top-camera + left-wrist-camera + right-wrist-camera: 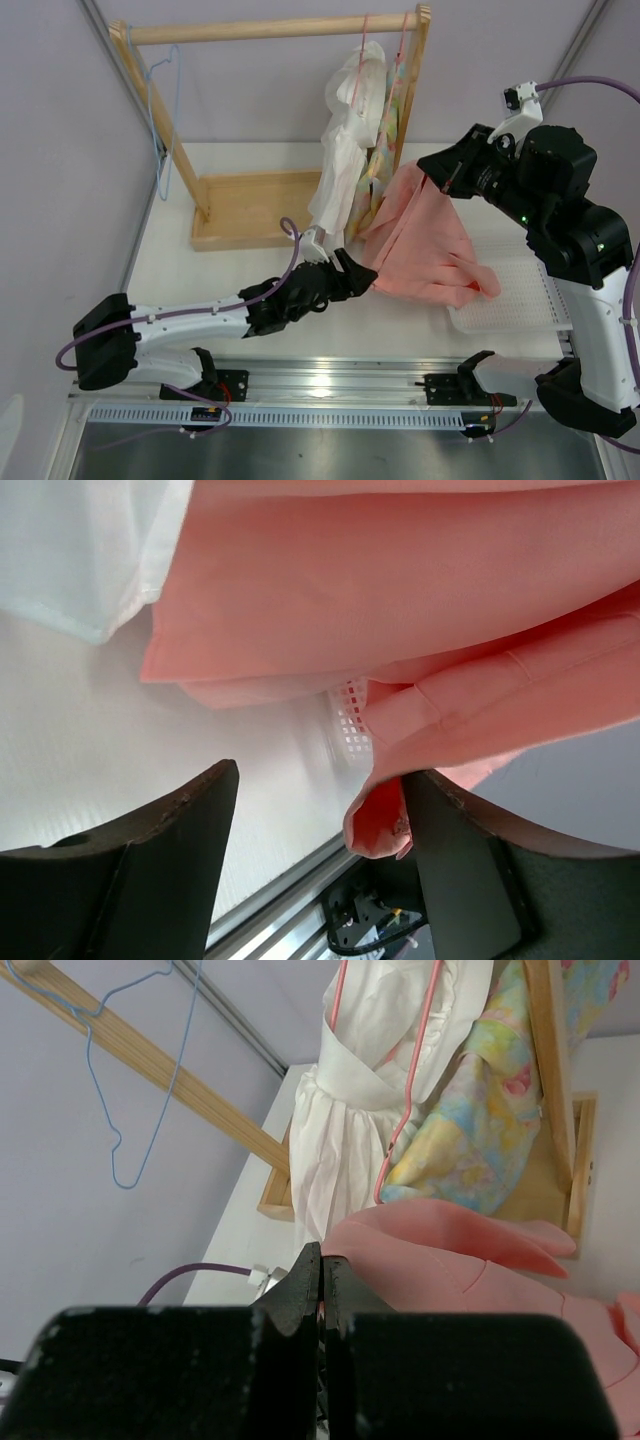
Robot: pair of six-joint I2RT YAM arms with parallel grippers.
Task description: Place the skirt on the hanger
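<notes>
The salmon-pink skirt (pixel 420 240) hangs lifted over the table, its lower end hanging free, partly in front of a white tray. My right gripper (pixel 437 172) is shut on its upper edge; in the right wrist view the jaws (pixel 322 1270) pinch the skirt (pixel 470 1260). My left gripper (pixel 360 272) is open at the skirt's lower left edge. In the left wrist view the skirt (pixel 400 600) hangs above the gripper (pixel 320 810), and a fold touches the inner side of the right finger (pixel 450 860). The light-blue hanger (pixel 160 110) hangs empty at the rail's left end, also in the right wrist view (pixel 130 1080).
A wooden rack with a flat base (pixel 250 205) stands at the back. A white ruffled garment (pixel 345 140) and a pastel garment (pixel 385 130) hang on pink hangers at its right end. A white perforated tray (pixel 510 300) lies at the right under the skirt.
</notes>
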